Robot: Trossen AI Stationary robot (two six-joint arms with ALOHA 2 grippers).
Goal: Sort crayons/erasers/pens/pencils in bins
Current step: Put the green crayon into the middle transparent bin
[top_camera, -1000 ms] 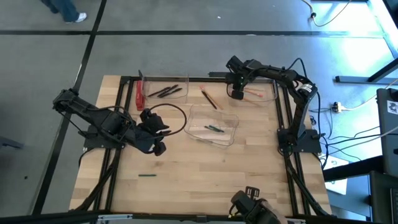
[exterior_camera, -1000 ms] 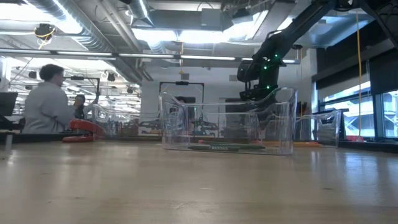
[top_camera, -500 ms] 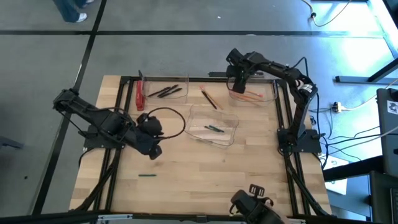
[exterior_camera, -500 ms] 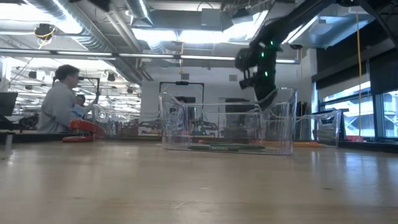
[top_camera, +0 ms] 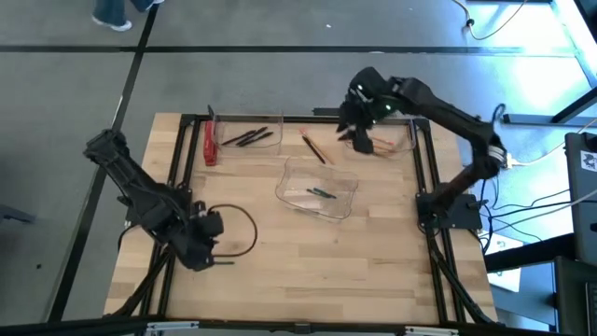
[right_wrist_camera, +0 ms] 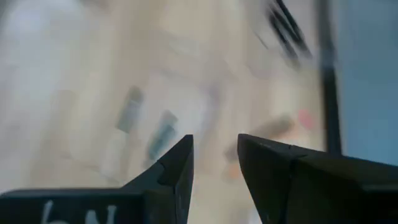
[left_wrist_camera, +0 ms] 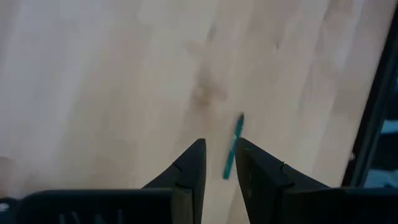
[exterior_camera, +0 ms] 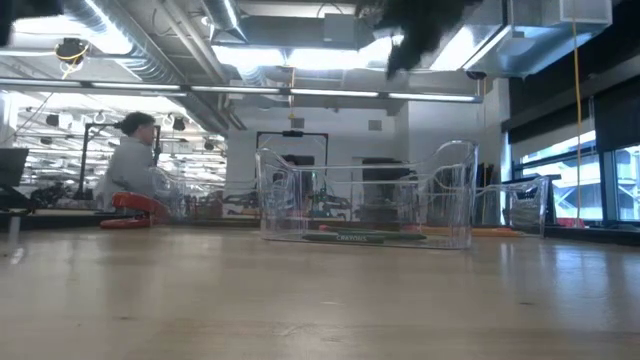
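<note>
Showed pale wood-grain counter [top_camera: 308, 252], green crayon [left_wrist_camera: 233, 148], black pens [top_camera: 250, 137], orange pencil [top_camera: 313, 147], 3 clear bins [top_camera: 320, 191].

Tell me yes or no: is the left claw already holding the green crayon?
No. The left claw is open above the table, and the green crayon lies flat on the wood beyond it.

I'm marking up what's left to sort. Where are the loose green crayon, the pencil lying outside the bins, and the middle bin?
Loose green crayon [left_wrist_camera: 232, 149]: left wrist view, mid-shaft.
Pencil outside the bins [top_camera: 313, 148]: high view, mid-shaft.
Middle bin [top_camera: 283, 187]: high view, left rim.
</note>
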